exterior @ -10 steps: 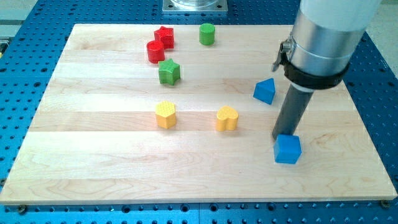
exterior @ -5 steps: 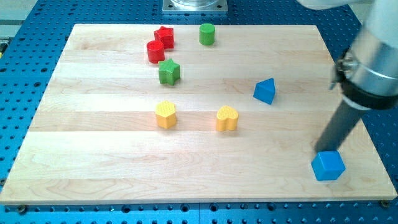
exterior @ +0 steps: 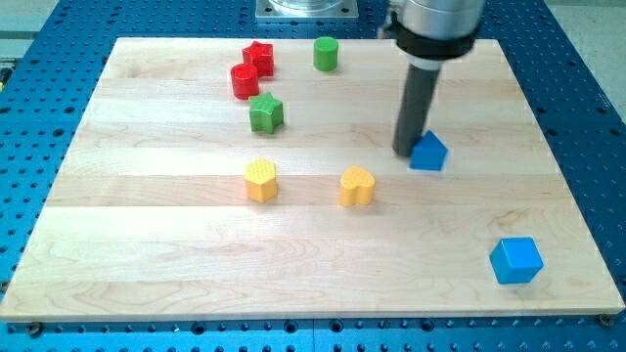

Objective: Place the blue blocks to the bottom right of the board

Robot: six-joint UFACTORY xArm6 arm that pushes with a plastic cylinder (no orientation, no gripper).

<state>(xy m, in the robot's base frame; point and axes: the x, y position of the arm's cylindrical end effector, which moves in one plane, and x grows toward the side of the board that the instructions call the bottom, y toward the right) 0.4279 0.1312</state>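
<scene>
A blue cube (exterior: 515,260) sits near the board's bottom right corner. A blue triangular block (exterior: 428,153) lies right of the board's middle. My tip (exterior: 405,152) rests on the board right at that block's left edge, touching or nearly touching it. The dark rod rises from there to the arm at the view's top.
A yellow heart (exterior: 357,186) and a yellow hexagon (exterior: 260,180) lie mid-board. A green star (exterior: 265,113), a red cylinder (exterior: 244,80), a red star (exterior: 258,58) and a green cylinder (exterior: 326,53) lie toward the top. The wooden board (exterior: 147,274) sits on a blue perforated table.
The tip pushed the blue cube down and right to the bottom right corner, then left it and moved up-left to the blue triangular block, which shifted slightly right and down.
</scene>
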